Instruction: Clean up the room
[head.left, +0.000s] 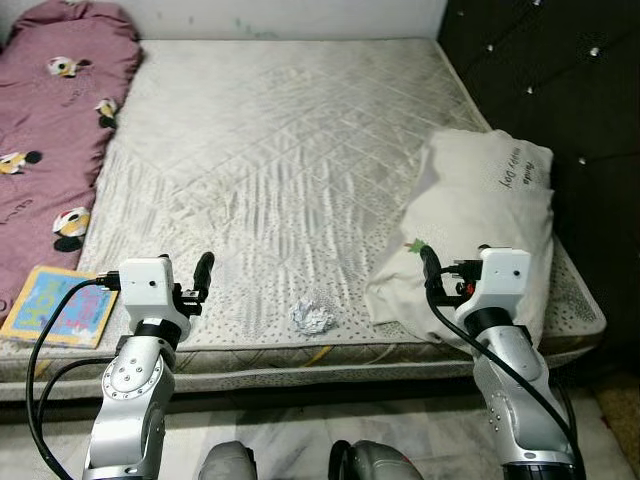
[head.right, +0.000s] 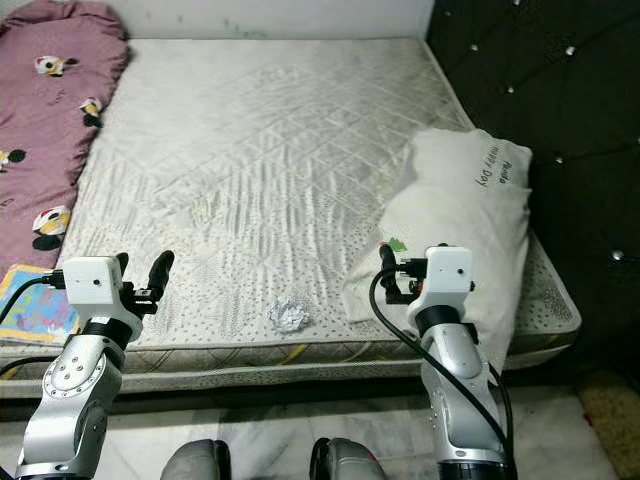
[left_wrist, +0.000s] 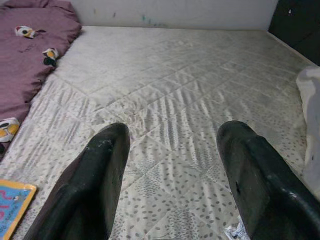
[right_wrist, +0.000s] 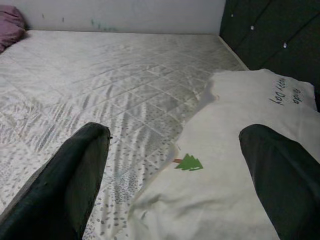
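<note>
On your far left a colourful book (head.left: 52, 305) lies beside the maroon blanket (head.left: 50, 120). Your left claw (head.left: 203, 272) hovers spread at the mattress (head.left: 270, 160) edge; crumpled paper (head.left: 313, 316) sits between claws. Your right claw (right_wrist: 175, 165), spread, faces the white pillow (head.left: 485, 230).

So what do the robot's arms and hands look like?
Both arms are silver metal with round joints. Each wrist carries a white boxy block, and black cables loop from it down the arm. The left gripper and right gripper each have two long black fingers.
</note>
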